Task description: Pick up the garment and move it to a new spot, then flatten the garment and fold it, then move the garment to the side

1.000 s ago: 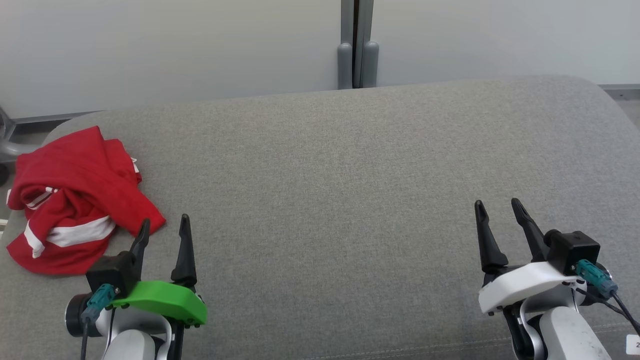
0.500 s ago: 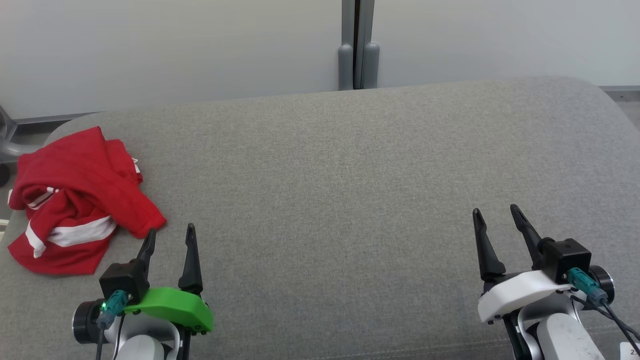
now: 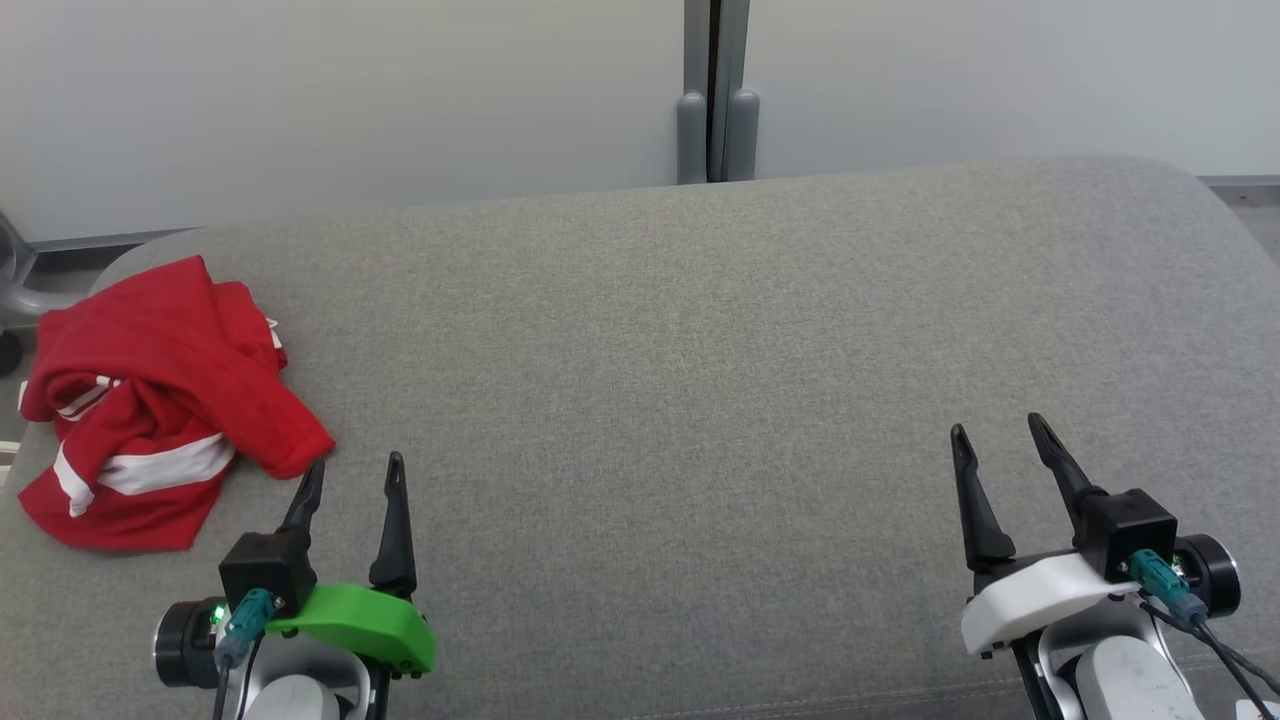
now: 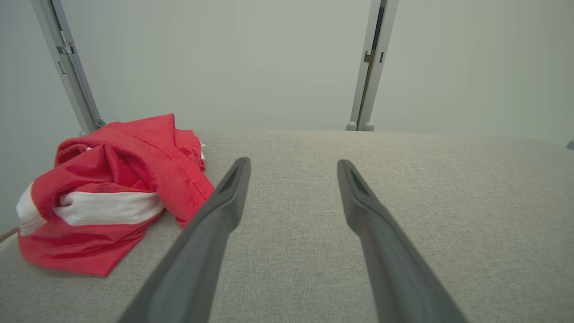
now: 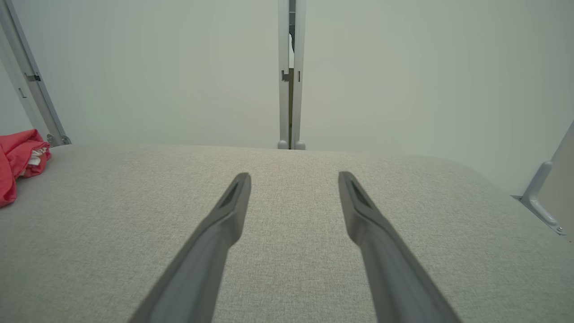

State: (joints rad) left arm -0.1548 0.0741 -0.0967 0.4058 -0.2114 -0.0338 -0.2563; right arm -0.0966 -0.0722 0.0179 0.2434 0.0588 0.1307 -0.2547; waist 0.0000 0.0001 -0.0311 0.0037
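Observation:
The garment (image 3: 150, 400) is a red piece with white stripes, lying crumpled at the far left of the grey cushioned surface (image 3: 680, 380); it also appears as the red garment (image 4: 112, 193) in the left wrist view and at the left edge as a red corner (image 5: 18, 157) in the right wrist view. My left gripper (image 3: 355, 468) stands open just right of and nearer than the garment's closest corner, empty, apart from the cloth. My right gripper (image 3: 998, 428) stands open at the lower right, far from the garment, nothing between its fingers.
A pale wall with a grey vertical post (image 3: 715, 100) runs behind the cushion. The cushion's rounded left corner lies beside the garment, with the foot of a grey wall post (image 3: 20, 290) beyond it. Another post bracket (image 5: 538, 197) stands off the right edge.
Both grippers have drawn back toward me, lower in the head view; the left one also shifted slightly right, away from the garment. The garment has not moved.

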